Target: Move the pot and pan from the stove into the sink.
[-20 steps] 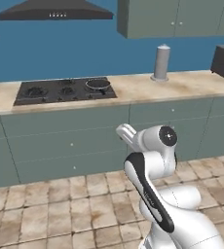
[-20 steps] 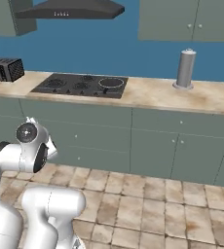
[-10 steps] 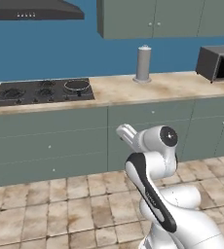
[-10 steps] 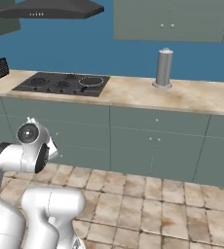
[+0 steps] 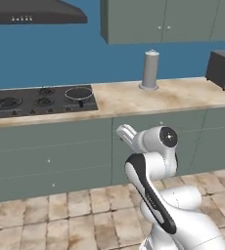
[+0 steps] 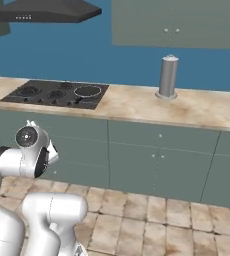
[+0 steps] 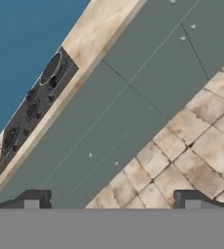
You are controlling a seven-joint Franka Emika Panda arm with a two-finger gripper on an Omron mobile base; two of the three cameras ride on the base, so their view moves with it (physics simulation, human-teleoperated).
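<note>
My claw (image 7: pixel 109 198) stood fully released, its two dark finger tips (image 7: pixel 32 198) set wide apart at the bottom of the hand view and nothing between them. It looked along the grey-green cabinet fronts (image 7: pixel 133 97) and the tan floor tiles (image 7: pixel 196 146), well short of the counter.

In the left base view the stove (image 5: pixel 38 101) lay at about ten o'clock from my folded arm (image 5: pixel 151 161), flat and dark on the beige marbled counter (image 5: pixel 183 95). The pan (image 5: pixel 79 93) sat on the stove's back right burner, shallow and round with a thin pale rim; its short dark handle stuck out toward the front of the cooktop. From the right base view the same pan (image 6: pixel 87 92) sat toward one o'clock from my arm, again at the right end of the cooktop (image 6: pixel 57 94). In the hand view, which was rolled hard over, the stove (image 7: pixel 33 107) ran diagonally toward ten o'clock, with the pan (image 7: pixel 51 68) at its upper end.

A tall grey cylindrical canister (image 5: pixel 150 69) stood upright on the counter, well apart from the stove, at about twelve o'clock in the left base view. A dark range hood (image 5: pixel 31 12) hung above the cooktop, and a dark boxy appliance (image 5: pixel 223 68) sat on the counter at about two o'clock.
</note>
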